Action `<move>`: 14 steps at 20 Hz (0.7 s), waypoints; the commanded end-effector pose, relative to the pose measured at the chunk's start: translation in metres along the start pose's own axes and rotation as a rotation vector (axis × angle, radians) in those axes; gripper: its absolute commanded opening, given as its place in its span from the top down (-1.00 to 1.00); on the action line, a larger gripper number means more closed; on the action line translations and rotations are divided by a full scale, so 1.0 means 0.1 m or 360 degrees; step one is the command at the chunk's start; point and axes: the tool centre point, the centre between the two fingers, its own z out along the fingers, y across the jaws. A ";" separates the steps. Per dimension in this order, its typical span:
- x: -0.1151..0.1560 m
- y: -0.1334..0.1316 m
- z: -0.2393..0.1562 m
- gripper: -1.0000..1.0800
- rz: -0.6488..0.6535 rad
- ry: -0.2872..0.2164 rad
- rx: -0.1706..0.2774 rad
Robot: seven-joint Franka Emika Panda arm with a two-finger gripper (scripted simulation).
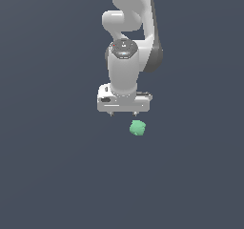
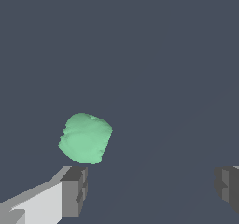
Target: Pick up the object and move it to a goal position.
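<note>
The object (image 1: 137, 128) is a small mint-green lumpy lump on the dark grey floor, just below and slightly toward the exterior view's right of my white gripper (image 1: 123, 114). In the wrist view the object (image 2: 86, 138) lies beyond one grey fingertip (image 2: 74, 190), outside the gap between the fingers. My gripper (image 2: 151, 188) is open wide and empty, its other fingertip (image 2: 228, 186) at the frame's edge. The gripper hangs above the floor and does not touch the object.
The white arm (image 1: 126, 42) reaches down from the top of the exterior view. The plain dark grey floor (image 1: 57, 166) surrounds the object on all sides. No goal marker shows.
</note>
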 end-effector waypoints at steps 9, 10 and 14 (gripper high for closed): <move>0.01 -0.18 0.03 -0.92 0.0034 -0.0004 0.0049; 0.01 -0.19 0.03 -0.92 0.0035 -0.0005 0.0053; 0.01 -0.19 0.03 -0.92 0.0034 -0.0005 0.0053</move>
